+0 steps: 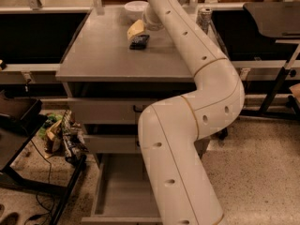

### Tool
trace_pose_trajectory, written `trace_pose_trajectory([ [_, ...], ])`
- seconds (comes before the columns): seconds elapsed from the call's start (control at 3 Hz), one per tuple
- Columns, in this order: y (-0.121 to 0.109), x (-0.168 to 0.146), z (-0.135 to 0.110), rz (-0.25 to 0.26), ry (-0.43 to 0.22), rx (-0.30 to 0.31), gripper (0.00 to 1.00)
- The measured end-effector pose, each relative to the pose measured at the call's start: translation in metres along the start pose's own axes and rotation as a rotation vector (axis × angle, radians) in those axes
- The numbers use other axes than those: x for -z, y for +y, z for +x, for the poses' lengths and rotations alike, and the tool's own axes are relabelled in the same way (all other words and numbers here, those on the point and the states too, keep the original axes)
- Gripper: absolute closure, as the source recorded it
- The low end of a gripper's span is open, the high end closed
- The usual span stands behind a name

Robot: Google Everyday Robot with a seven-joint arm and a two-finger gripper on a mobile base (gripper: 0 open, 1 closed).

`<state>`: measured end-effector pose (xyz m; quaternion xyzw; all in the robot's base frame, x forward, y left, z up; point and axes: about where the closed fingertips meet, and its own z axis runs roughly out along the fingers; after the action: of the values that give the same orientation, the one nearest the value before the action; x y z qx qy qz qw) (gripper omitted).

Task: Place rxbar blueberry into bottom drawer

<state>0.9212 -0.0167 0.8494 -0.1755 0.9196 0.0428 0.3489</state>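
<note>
Dark-wrapped and flat, the snack bar (pixel 139 41) lies on the grey counter (pixel 103 55) towards its back edge, not yet lifted. The hand (pixel 136 30) sits right over the bar's far end, its pale tip meeting or nearly meeting the wrapper. It is not yet clamped on the bar, but whether it is spread or closed cannot be told from this angle. Just behind it stands a white bowl (pixel 136 7), and a silver can (pixel 204 18) stands off to the right, well apart.

The step in hand looks like the pick-up. The next move calls for a firm hold on the thin bar, a lift clear of the counter, and then a long carry down past the two upper drawers. The bottom drawer (pixel 119 191) is pulled out below, its grey floor showing beside the big white arm (pixel 206 78).
</note>
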Motion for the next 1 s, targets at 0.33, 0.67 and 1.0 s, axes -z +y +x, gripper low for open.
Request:
trace_pose_trajectory([
  [0.33,0.004,-0.008,0.003,0.029,0.021,-0.046,0.00],
  [0.67,0.015,-0.017,-0.002,0.059,0.023,-0.081,0.00],
  [1.0,0.026,-0.022,-0.007,0.101,0.029,-0.080,0.00],
])
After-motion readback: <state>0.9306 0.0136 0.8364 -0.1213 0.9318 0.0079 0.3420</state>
